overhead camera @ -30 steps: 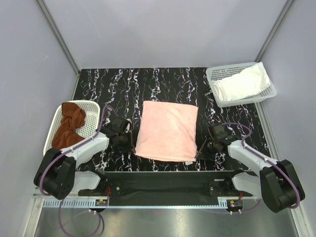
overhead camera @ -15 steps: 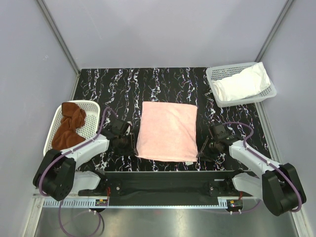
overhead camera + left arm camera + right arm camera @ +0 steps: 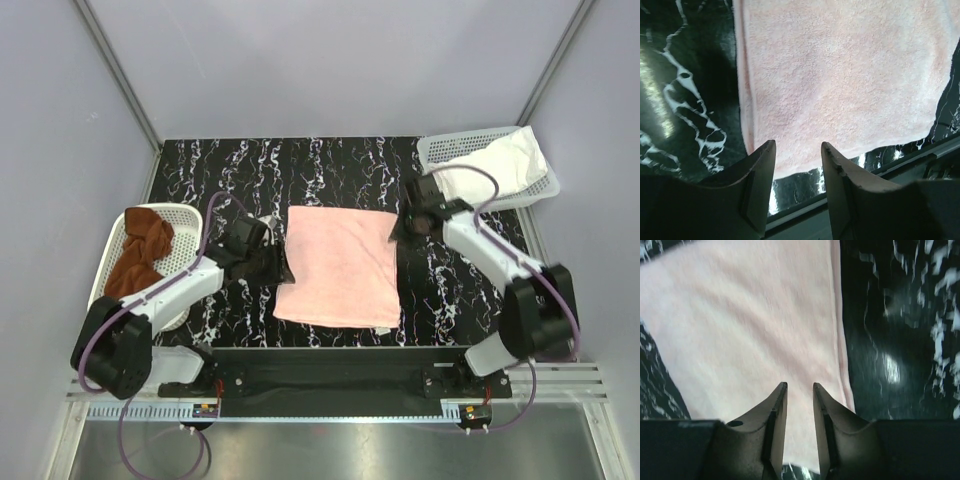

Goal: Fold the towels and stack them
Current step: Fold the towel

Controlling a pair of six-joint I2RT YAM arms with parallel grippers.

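Note:
A pale pink towel [image 3: 340, 265] lies flat in the middle of the table, and it fills the left wrist view [image 3: 840, 75] and the right wrist view [image 3: 740, 330]. My left gripper [image 3: 282, 268] hangs at its left edge, open [image 3: 798, 146], with nothing between the fingers. My right gripper [image 3: 398, 230] hovers over the towel's far right corner, open [image 3: 799, 385] and holding nothing. A white towel [image 3: 495, 168] lies bunched in the far right basket. A rust-brown towel [image 3: 140, 255] is crumpled in the left basket.
A white mesh basket [image 3: 437, 150] stands at the far right corner, and another one [image 3: 192, 215] at the left edge. The black marbled table [image 3: 240, 175] has grey walls on three sides. A metal rail [image 3: 340, 355] runs along the near edge.
Both grippers opened at the pink towel's near corners. The right arm then swung to the far right corner, and the left moved up along the left edge.

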